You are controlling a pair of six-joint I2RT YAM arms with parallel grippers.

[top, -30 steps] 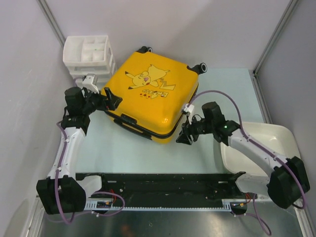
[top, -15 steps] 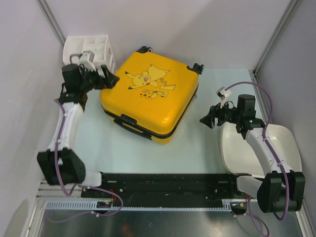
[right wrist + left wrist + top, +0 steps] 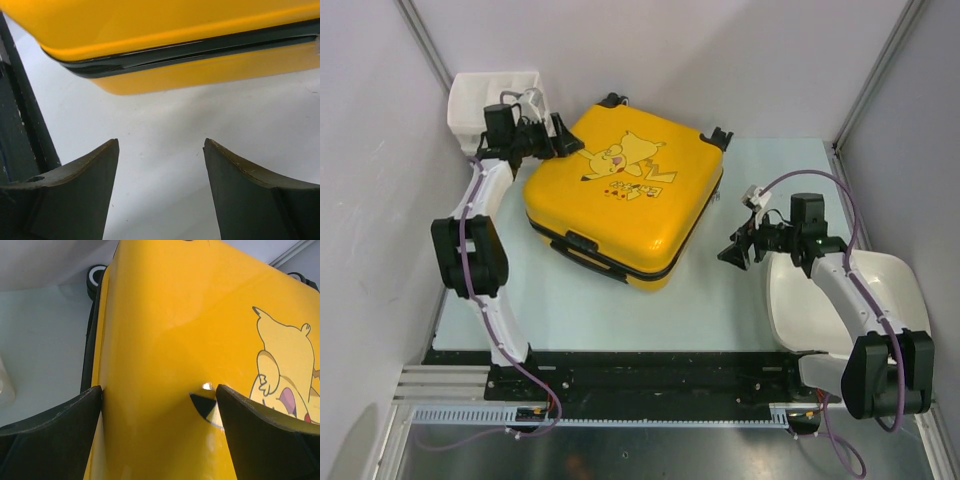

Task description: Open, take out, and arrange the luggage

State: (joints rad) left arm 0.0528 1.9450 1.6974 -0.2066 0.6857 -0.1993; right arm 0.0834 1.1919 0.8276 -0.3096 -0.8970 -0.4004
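The luggage, a yellow hard-shell suitcase with a cartoon print, lies flat and closed on the table, black wheels at its far side. My left gripper hovers open over its far-left corner. In the left wrist view the yellow shell fills the gap between the wide-spread fingers, and the left gripper holds nothing. My right gripper stands open to the right of the case, apart from it. In the right wrist view the right gripper faces the case's side with its black zipper seam across bare table.
A white plastic drawer unit stands at the back left, just behind my left arm. A white tub sits at the right under my right forearm. A black rail runs along the near edge. Grey walls close in both sides.
My left arm swung from the case's left side up to its far-left corner. My right gripper pulled away from the case's right corner and opened wider.
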